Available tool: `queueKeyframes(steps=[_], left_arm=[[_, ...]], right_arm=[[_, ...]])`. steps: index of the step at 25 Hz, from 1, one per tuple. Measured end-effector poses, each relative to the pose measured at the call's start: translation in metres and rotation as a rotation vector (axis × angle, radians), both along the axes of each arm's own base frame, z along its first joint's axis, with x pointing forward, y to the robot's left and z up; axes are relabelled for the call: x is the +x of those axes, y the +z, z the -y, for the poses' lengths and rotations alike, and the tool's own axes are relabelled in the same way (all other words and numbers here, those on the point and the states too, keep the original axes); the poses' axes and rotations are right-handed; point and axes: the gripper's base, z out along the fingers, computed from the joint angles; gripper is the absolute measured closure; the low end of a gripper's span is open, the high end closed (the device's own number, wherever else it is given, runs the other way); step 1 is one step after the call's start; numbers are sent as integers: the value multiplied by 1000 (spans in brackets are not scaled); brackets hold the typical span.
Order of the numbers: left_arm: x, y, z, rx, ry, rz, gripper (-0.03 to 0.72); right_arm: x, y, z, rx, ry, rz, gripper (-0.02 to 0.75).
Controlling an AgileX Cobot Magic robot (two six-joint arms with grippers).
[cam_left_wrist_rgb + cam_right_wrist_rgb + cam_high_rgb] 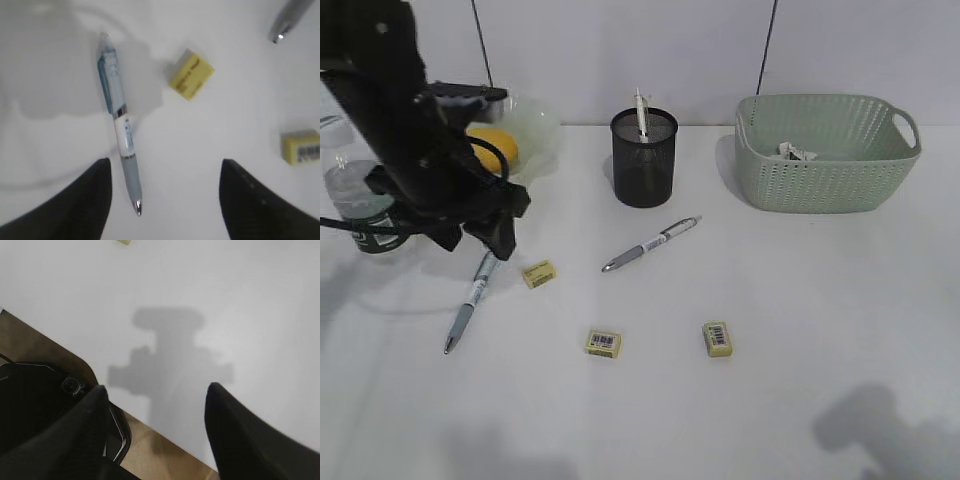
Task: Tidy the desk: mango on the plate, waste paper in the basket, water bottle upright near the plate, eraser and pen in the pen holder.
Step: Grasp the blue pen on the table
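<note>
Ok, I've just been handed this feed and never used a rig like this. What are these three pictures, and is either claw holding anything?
It is a two-armed table robot. The wide picture looks down at the desk from the front; the other two come from cameras on each wrist.

In the wide view the black left arm hangs over a pen. Its wrist camera shows that pen on the desk between the open left gripper, beside a yellow eraser. Nothing is held.

The right gripper is open too, over bare desk near its edge, holding nothing.

Also there: the mango on the plate, the water bottle upright, the pen holder with one pen inside, the basket with the waste paper, another loose pen, and two more erasers.
</note>
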Motion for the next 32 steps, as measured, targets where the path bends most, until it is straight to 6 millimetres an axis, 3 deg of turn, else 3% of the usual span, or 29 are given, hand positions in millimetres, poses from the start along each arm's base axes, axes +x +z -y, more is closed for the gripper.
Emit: queueKeyframes(steps=[5,9,14,32], left_arm=[[18,-27,4,84,39,-87,193],[23,-45,-1,111,64,-146,255],[30,-50,-10,107,94,-144,332],[40,-83,-14,97,130,-173,416]], right_arm=[[0,0,0,1,0,1,259],[0,0,0,1,0,2,260],[0,0,0,1,0,2,260],[0,0,0,1,0,2,260]])
